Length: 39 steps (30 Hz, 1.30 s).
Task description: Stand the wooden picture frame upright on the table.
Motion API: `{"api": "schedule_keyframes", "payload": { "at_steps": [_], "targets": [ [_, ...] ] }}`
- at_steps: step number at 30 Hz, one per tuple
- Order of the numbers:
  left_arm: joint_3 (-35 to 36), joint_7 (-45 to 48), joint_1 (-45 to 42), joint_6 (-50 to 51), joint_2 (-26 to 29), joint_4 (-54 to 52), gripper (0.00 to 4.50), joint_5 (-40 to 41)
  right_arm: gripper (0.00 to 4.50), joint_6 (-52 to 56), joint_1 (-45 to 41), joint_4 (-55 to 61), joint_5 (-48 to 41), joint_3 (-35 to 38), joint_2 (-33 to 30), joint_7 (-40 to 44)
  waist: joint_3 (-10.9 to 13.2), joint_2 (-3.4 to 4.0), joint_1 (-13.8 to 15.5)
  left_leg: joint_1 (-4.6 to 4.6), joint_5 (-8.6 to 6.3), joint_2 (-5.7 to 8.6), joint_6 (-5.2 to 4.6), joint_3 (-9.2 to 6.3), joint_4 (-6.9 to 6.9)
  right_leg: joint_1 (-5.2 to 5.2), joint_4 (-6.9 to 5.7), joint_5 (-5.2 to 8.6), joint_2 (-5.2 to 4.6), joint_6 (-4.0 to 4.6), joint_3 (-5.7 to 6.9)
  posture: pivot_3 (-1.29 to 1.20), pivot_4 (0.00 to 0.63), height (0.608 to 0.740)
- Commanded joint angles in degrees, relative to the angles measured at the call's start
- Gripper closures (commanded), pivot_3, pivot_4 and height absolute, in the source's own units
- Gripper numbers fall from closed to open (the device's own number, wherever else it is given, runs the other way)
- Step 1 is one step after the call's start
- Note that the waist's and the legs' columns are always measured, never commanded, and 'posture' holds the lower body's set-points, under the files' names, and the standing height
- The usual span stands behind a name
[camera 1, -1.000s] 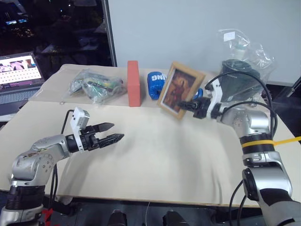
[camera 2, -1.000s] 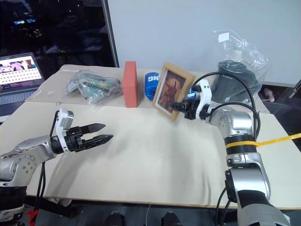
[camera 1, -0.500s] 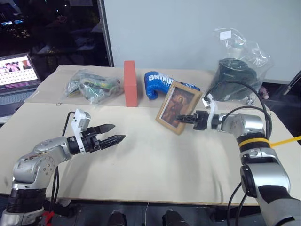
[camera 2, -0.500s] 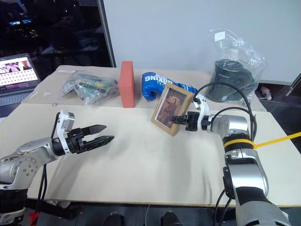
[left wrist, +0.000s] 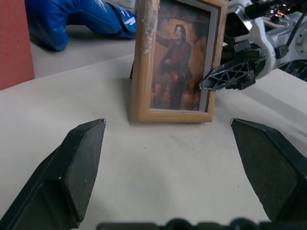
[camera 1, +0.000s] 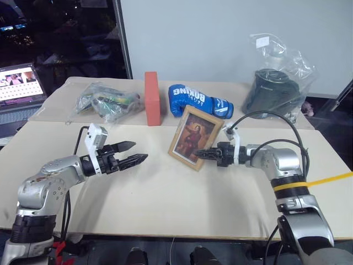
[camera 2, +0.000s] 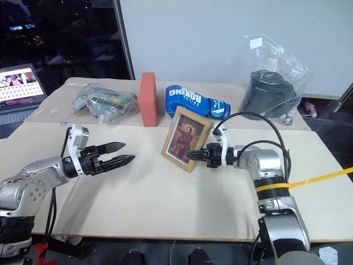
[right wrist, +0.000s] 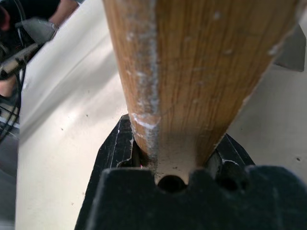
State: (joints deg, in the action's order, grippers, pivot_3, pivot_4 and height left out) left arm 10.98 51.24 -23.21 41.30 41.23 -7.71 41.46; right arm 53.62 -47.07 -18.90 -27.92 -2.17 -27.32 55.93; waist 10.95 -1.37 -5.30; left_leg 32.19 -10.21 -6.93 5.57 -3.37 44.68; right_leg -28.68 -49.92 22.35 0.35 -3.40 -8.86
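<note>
Now we see the wooden picture frame (camera 1: pixel 191 138) standing near the middle of the worktop (camera 1: pixel 165 193), portrait side toward us, leaning a little with its top tipped toward two o'clock. Its lower edge appears to rest on the pale surface, though we cannot be sure that all of it touches. Our right gripper (camera 1: pixel 201 154) comes in from three o'clock and is clamped on the frame's right side rail, near the lower corner; in the right wrist view the light wood (right wrist: pixel 192 72) sits pinched between the two black fingers.

Our left gripper (camera 1: pixel 135 153) hovers at nine o'clock of the frame, a clear gap away, pointing toward it with its fingers spread wide and nothing between them. From the left wrist view the frame stands straight ahead between those two finger pads (left wrist: pixel 72 172), with the right gripper's fingertip against the frame's edge.

Behind the frame, at twelve o'clock, a blue boxing glove (camera 1: pixel 196 101) lies on the far panel. At eleven o'clock a red-orange brick block (camera 1: pixel 152 98) stands on end, and farther toward ten o'clock lies a clear bag of small items (camera 1: pixel 105 102). At one to two o'clock sits a dark object wrapped in a clear plastic bag (camera 1: pixel 276 83). A laptop (camera 1: pixel 19 88) with a lit screen sits off the worktop's far left corner.
</note>
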Motion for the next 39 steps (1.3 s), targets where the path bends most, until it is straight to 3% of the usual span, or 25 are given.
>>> {"api": "schedule_keyframes", "payload": {
  "at_steps": [1,5,6,13,18,22,24,27,32,35,39],
  "targets": [
    [-0.1,0.9,-1.6,-1.2,-0.1,0.1,0.0,-0.5,3.28,0.8,2.4,3.6,1.3,-3.0,-0.9,0.4,0.0,0.0,0.0,0.0,0.0,0.0,0.0,0.0,0.0,0.0,0.0,0.0,0.0,0.0,0.0,0.0,0.15,0.657],
    [-1.2,1.8,-2.9,-2.0,-0.5,1.7,0.0,-1.7,3.28,1.6,3.9,6.3,1.2,-2.8,-1.2,-1.0,0.0,-0.01,0.0,-0.02,0.0,0.0,0.0,0.0,-0.02,0.0,0.0,0.0,0.0,0.0,0.0,0.0,0.15,0.657],
    [-1.5,2.2,-3.1,-1.9,-0.4,2.0,0.0,-2.0,2.25,1.4,4.2,6.8,1.1,-2.8,-1.5,-0.8,0.0,-0.01,0.0,-0.02,0.0,0.0,0.0,0.0,-0.02,0.0,0.01,0.0,0.0,0.0,0.0,0.0,0.15,0.657],
    [-2.9,5.7,-5.9,-3.5,0.1,5.3,0.0,-3.8,0.01,1.6,6.9,8.3,-1.1,4.5,-5.7,-2.3,0.0,0.0,0.3,0.03,0.0,0.0,0.0,0.0,-0.01,-0.01,0.04,0.0,0.0,0.0,0.01,0.0,0.15,0.657],
    [-3.9,6.5,-5.6,-3.8,0.6,4.8,0.0,-5.3,0.01,4.8,15.2,14.0,-5.2,11.6,-14.9,1.0,0.0,0.0,1.2,0.04,0.0,0.0,0.0,0.0,-0.09,-0.01,0.17,0.0,0.0,0.0,0.01,0.0,0.15,0.657],
    [-3.3,5.7,-4.2,-6.9,0.2,4.6,0.0,-7.2,0.01,-3.2,32.7,24.4,-7.3,16.3,-26.8,15.5,0.0,0.0,2.0,0.01,0.0,0.0,0.0,0.0,-0.25,0.07,0.39,0.01,-0.01,-0.01,0.02,0.0,0.15,0.657],
    [-3.6,4.5,-2.9,-9.5,-0.1,5.2,0.0,-9.6,0.01,-3.5,37.6,26.2,-10.2,22.4,-28.2,16.6,0.0,0.06,2.0,-0.14,0.0,0.0,0.0,0.0,-0.52,0.27,0.76,0.0,-0.01,-0.02,0.02,0.0,0.15,0.657],
    [-3.6,3.0,-1.8,-12.1,-1.0,5.7,0.0,-11.9,0.01,-6.0,39.6,26.6,-10.5,26.1,-26.8,13.7,0.0,0.05,0.8,-0.46,0.01,0.0,0.0,0.03,-0.58,0.57,0.89,-0.05,-0.02,-0.07,-0.05,0.0,0.15,0.657],
    [-6.1,-2.7,3.0,-15.1,-3.3,4.9,0.0,-18.2,0.01,-27.4,37.3,26.7,2.1,26.1,-11.4,-7.5,-0.1,-0.15,-0.3,-1.06,0.07,0.0,-0.07,0.02,-0.75,1.06,0.96,-0.13,-0.01,-0.06,-0.05,0.0,0.15,0.657],
    [-5.7,-5.6,3.4,-15.9,-5.3,6.5,0.0,-19.3,0.01,-29.9,38.8,28.5,2.4,26.9,-6.1,-12.3,0.0,-0.03,-0.1,-0.89,0.07,0.01,-0.06,0.03,-0.73,0.94,0.94,-0.13,-0.02,-0.07,-0.06,0.0,0.15,0.657],
    [-5.0,-8.6,4.1,-16.1,-7.4,6.1,0.0,-19.6,0.01,-32.5,41.1,29.5,3.8,26.7,-3.7,-16.2,0.0,-0.02,0.8,-0.86,0.07,0.01,-0.05,0.03,-0.73,0.95,0.96,-0.12,-0.02,-0.08,-0.05,0.0,0.15,0.657]
  ]
}}
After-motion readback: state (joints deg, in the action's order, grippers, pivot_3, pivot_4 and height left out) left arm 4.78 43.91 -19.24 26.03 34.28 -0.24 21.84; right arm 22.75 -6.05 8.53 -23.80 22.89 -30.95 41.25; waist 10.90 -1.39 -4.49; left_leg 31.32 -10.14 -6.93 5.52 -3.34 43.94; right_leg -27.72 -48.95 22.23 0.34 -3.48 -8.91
